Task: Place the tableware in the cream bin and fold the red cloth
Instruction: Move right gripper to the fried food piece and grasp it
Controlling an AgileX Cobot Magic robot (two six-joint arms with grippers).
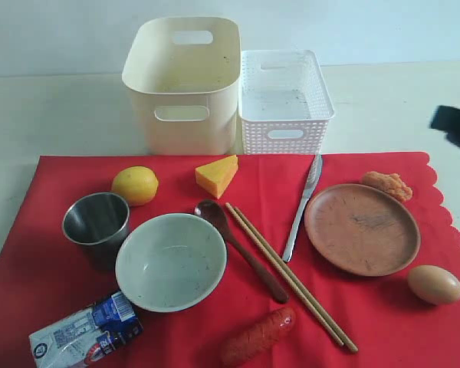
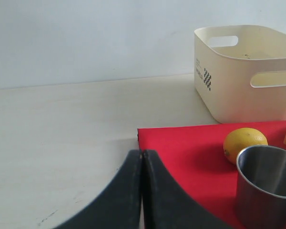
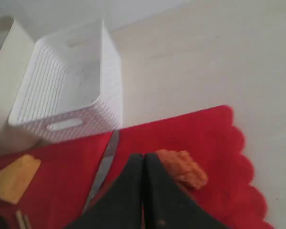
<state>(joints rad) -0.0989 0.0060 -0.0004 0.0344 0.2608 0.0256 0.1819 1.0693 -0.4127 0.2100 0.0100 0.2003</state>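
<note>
Milk carton [image 1: 84, 331] and sausage [image 1: 258, 336] lie at the near edge of the red cloth [image 1: 31, 261], which is spread flat and unfolded on the table [image 1: 383, 100]. Mid-cloth stands the pale speckled bowl [image 1: 171, 261], upright with a bare interior. The steel cup [image 1: 96, 222] stands just beside it, upright, showing only its own floor.

Across the cloth's centre lie the dark brown spoon [image 1: 238, 247], wooden chopsticks [image 1: 291, 277] and silver table knife [image 1: 303, 205]. Toward the scalloped edge sits the round reddish-brown plate [image 1: 362, 228], its face bare, with an egg [image 1: 435, 284] and an orange fried piece [image 1: 387, 185] near it.

Lemon [image 1: 135, 185] and cheese wedge [image 1: 217, 175] lie near the cloth's far edge. Just behind that edge — off the cloth — the cream bin [image 1: 215, 130] and white perforated basket [image 1: 253, 134] stand side by side, bare floors visible.

The left gripper [image 2: 142, 155] has its fingers pressed together on nothing, facing a far corner of the cloth. The right gripper [image 3: 143, 157] is likewise closed and empty — on the cloth's scalloped side.
</note>
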